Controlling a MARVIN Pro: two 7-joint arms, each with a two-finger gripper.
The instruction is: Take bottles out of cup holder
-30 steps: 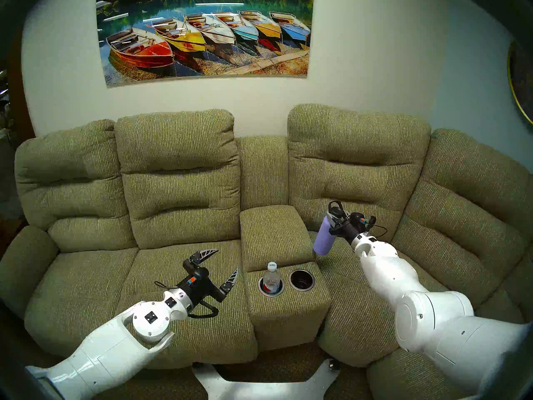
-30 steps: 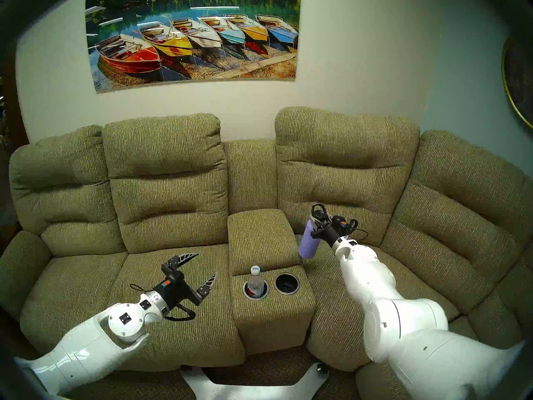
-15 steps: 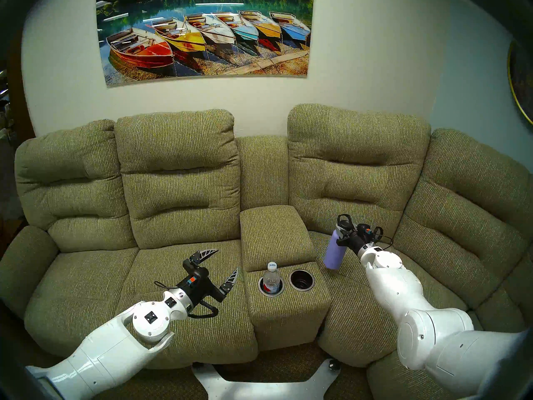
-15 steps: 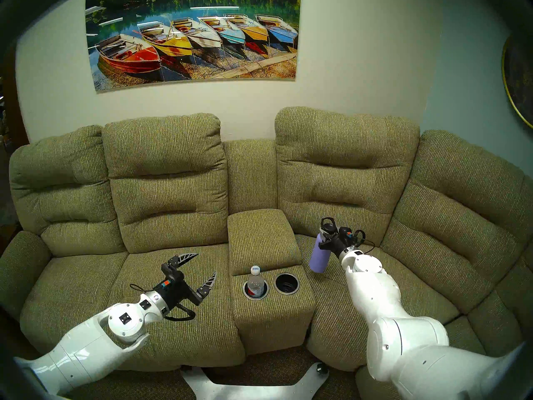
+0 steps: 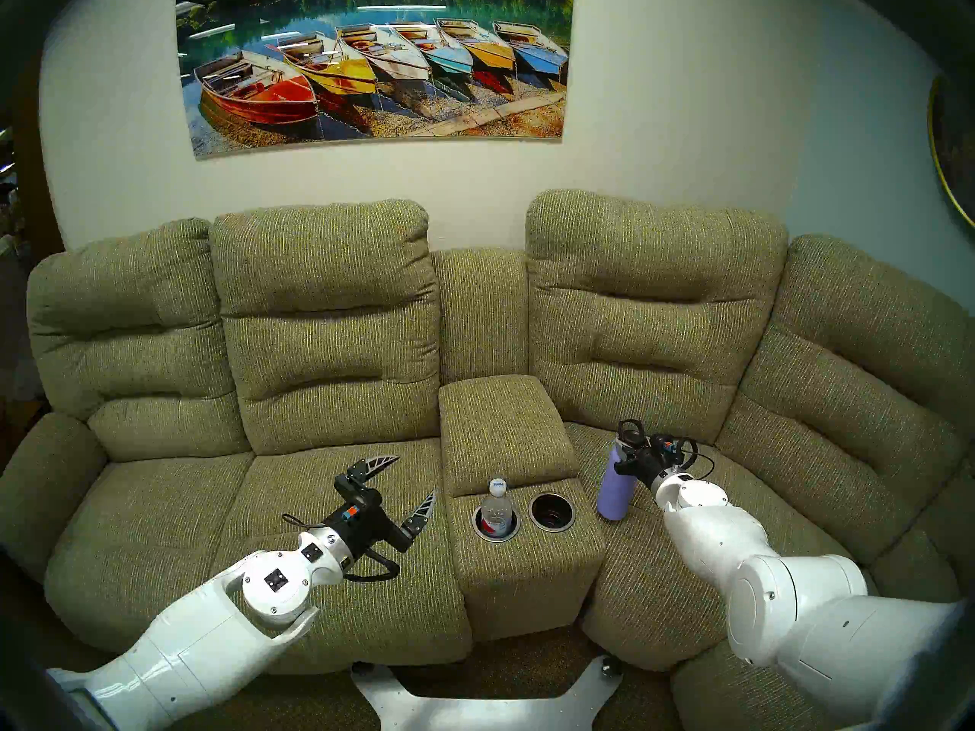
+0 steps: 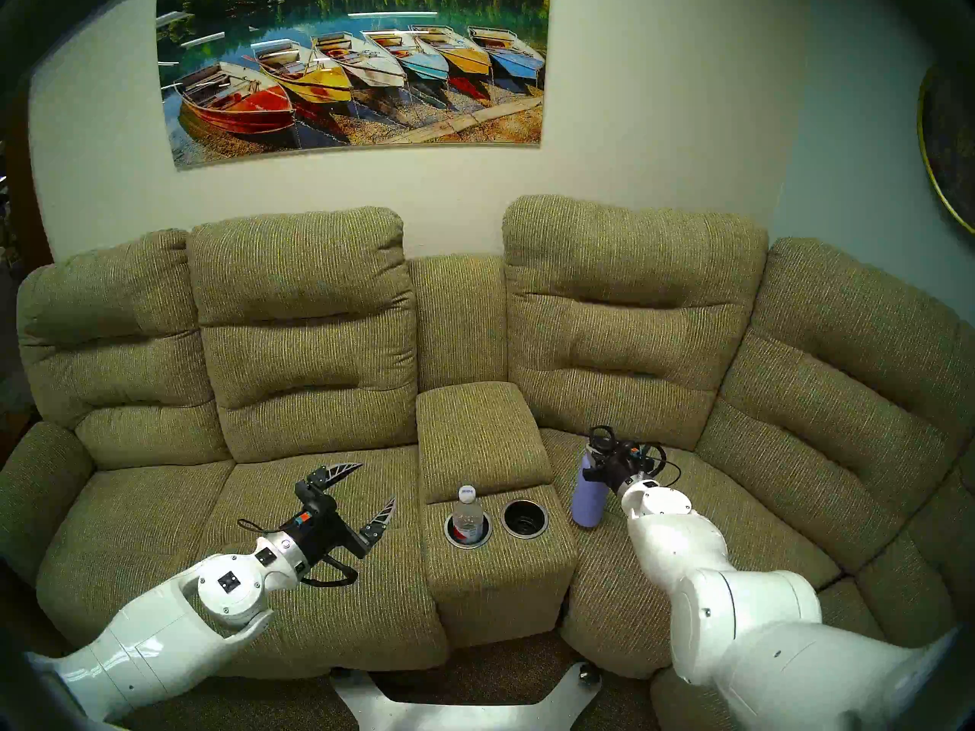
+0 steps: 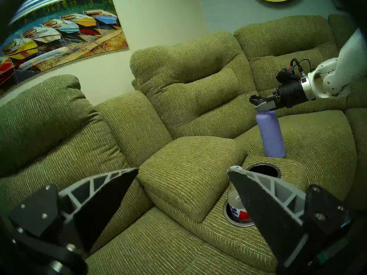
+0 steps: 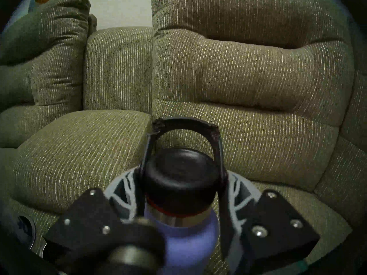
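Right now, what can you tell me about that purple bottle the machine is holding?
The lavender flask looks like matte-coated metal, with a bare steel neck and a black cap with a loop handle. It stands nearly upright, the right gripper clamping its neck, jaws either side. Its base is at the sofa seat cushion beside the console; contact is unclear.

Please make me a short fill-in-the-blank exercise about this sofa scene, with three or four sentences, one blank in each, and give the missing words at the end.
1. The right claw is shut on the neck of the ____ flask.
2. The clear water bottle stands in the ____ well of the cup holder, seen from the head camera.
3. The other well holds ____ bottle.
4. The left claw has its fingers spread ____ and holds nothing.

Missing words: lavender; left; no; open
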